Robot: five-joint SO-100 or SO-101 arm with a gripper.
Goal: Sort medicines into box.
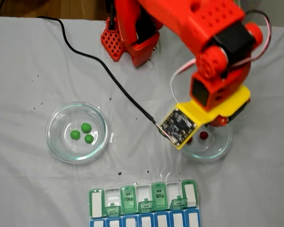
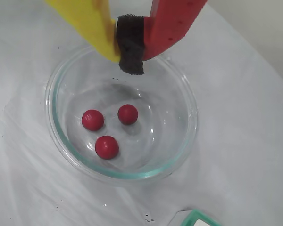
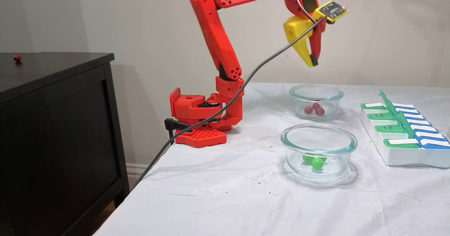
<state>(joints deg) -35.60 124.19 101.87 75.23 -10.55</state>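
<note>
Three red medicines (image 2: 106, 147) lie in a round glass dish (image 2: 54, 117); in a fixed view they show as a cluster (image 3: 314, 109). My gripper (image 2: 131, 63) hangs well above that dish (image 3: 316, 92), its yellow and red jaws shut together on their own black foam pad, holding nothing. From the side, the gripper (image 3: 312, 62) points down over the dish. Three green medicines (image 1: 84, 133) rest in a second glass dish (image 1: 52, 137) to the left. The box (image 1: 142, 203) sits at the near table edge with several green lids raised.
A black cable (image 1: 113, 80) crosses the white cloth from the arm's wrist board (image 1: 178, 126) toward the table's far left. The red arm base (image 3: 200, 116) stands at the back. A dark cabinet (image 3: 52, 123) beside the table carries one stray red ball (image 3: 17, 57).
</note>
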